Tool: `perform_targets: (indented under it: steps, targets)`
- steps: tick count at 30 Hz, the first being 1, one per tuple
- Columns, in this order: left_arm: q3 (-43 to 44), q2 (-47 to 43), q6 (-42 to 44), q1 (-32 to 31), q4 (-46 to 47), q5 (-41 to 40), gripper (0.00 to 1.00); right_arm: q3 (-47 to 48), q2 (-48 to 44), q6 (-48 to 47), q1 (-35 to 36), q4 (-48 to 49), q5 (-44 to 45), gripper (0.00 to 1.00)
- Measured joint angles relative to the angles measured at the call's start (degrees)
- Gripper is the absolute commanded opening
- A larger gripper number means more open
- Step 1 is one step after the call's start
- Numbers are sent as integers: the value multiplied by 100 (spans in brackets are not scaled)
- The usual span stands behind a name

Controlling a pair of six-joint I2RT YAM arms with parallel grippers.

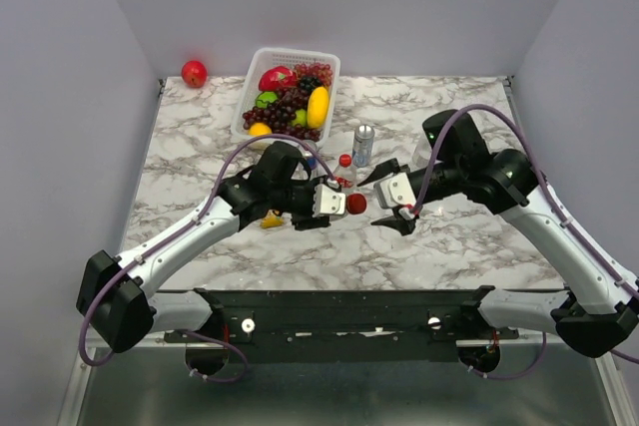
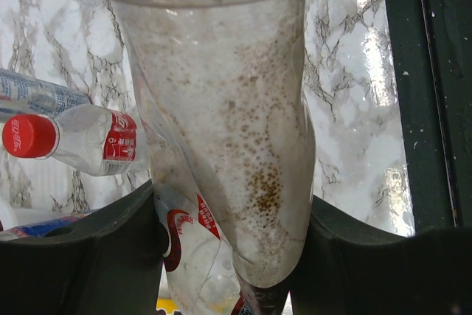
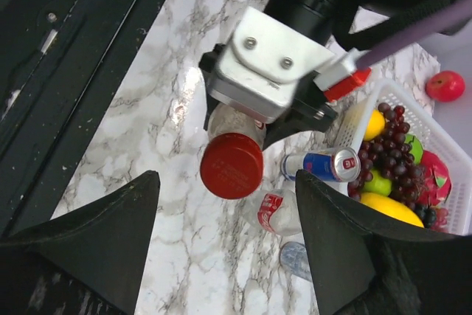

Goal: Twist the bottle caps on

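Clamped in the left gripper (image 1: 332, 203): a short clear bottle (image 2: 228, 175), held sideways above the table, pinched between both fingers (image 2: 110, 256), fine brown specks on its inside wall. On its neck, a red cap (image 1: 355, 204), pointing right; how tightly seated, impossible to tell.

Facing that cap from the right, the right gripper (image 1: 384, 202), spread wide and gripping nothing. In the right wrist view, cap centred in the gap between the dark fingers (image 3: 110, 241), just ahead of the tips, touching neither.

Just beyond the two grippers, toward the far side, a second short bottle (image 1: 344, 175) with a red label, wearing a second red cap (image 2: 29, 136). Right behind it, a silver-blue soda can (image 1: 363, 145), upright. Near these, low in the right wrist view, a bluish clear piece of a third bottle (image 3: 295, 260), too little showing to say more.

Under the left arm, on the near side, a small yellow thing (image 1: 272, 218), too hidden to name. Farther back, left of centre, a white basket (image 1: 296, 51) of grapes and other fruit. Past the far left corner, a red apple (image 1: 194, 73). Beneath it all, a marble table (image 1: 190, 167).
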Motion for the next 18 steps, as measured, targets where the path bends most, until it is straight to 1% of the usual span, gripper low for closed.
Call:
perform_targets:
  steps: [4, 8, 18]
  targets:
    - [46, 33, -4, 0, 2, 33, 0, -140, -9, -393, 234, -118, 160, 75]
    - [46, 33, -22, 0, 4, 61, 0, -192, -7, -553, 326, -166, 293, 72]
    - [50, 44, -52, 0, 9, 109, 0, -369, -7, -612, 356, 96, 564, 69]
